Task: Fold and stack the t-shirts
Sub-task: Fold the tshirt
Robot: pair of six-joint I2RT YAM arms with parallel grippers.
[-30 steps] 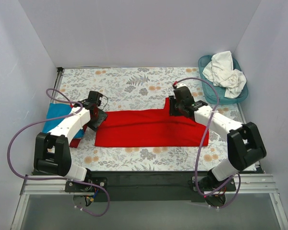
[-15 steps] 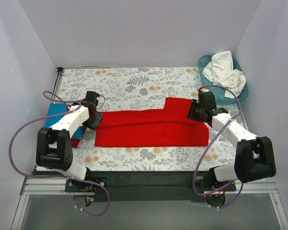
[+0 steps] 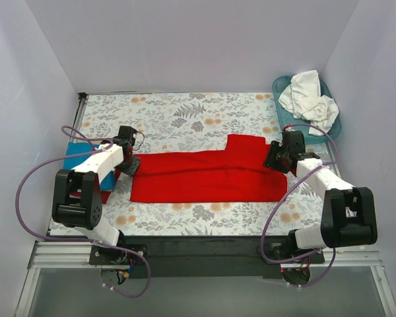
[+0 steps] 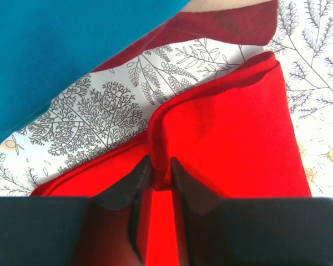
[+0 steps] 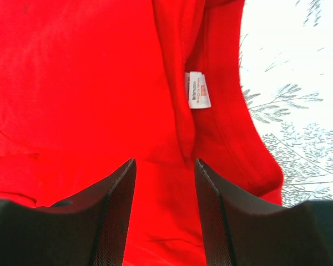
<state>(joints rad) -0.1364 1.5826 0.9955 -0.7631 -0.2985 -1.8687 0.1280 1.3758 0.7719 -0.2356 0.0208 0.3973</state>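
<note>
A bright red t-shirt (image 3: 208, 175) lies folded into a long band across the floral cloth, with a flap sticking up at its right end. My left gripper (image 3: 127, 164) sits at the shirt's left end and is shut on a raised ridge of red cloth (image 4: 161, 138), as the left wrist view (image 4: 161, 165) shows. My right gripper (image 3: 278, 158) hovers open over the right end near the collar label (image 5: 198, 90), with red cloth (image 5: 72, 83) below the fingers and nothing between them. A folded turquoise t-shirt (image 3: 79, 157) lies at the far left. White t-shirts (image 3: 310, 99) are heaped in the basket.
The teal basket (image 3: 302, 134) stands at the back right corner, close behind my right gripper. A dark red cloth (image 4: 222, 27) pokes out from under the turquoise shirt (image 4: 61, 44). White walls enclose the table on three sides.
My left gripper has closed on the shirt's left edge. My right gripper moved further right over the shirt's right end.
</note>
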